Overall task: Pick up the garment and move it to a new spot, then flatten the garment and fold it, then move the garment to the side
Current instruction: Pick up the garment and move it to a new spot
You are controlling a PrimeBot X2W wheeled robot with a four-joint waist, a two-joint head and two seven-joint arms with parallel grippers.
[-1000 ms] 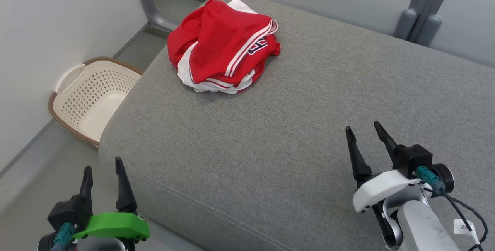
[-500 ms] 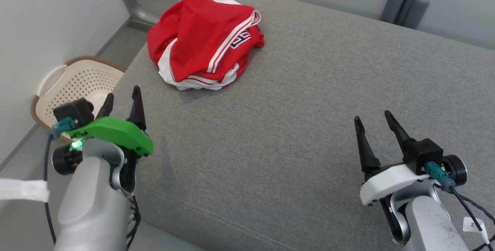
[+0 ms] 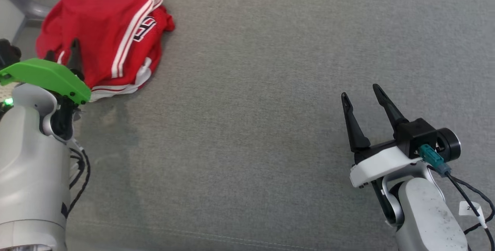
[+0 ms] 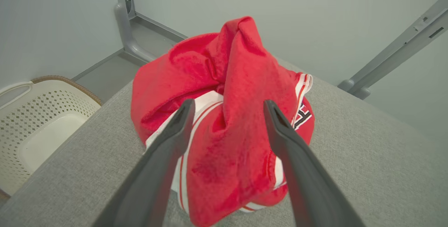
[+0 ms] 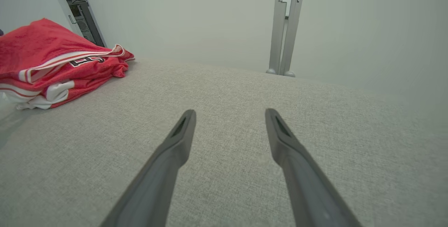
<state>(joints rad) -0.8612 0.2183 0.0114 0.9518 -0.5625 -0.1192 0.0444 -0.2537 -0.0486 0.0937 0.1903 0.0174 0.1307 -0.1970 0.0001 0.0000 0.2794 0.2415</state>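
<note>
Jaws on both arms stand spread wide, nothing between them. My left arm's dark fingers point(image 4: 168, 150) frame the near side of the crumpled red jersey with white stripes point(image 4: 227, 115); from the head camera one fingertip point(image 3: 75, 55) lies over the heap's near-left edge, and I cannot tell whether it touches.

That jersey sits at the far left corner of the grey woven-fabric cushion point(image 3: 251, 88), just beside its left edge. Below that edge a cream perforated plastic basket with a brown rim point(image 4: 45, 125) stands on the floor. Grey metal posts point(image 5: 285, 24) rise beyond the far edge against a pale wall. A stitched seam point(image 3: 193, 235) runs along the near edge.

My right arm's fingers point(image 3: 352, 123) hover well apart from the jersey, with a broad stretch of bare grey fabric between them.

Dark block lettering outlined in white point(image 3: 141, 28) shows on the jersey, folded so I cannot read it. A small white tag point(image 3: 470, 208) on the right arm's cable carries figures too small to read.
</note>
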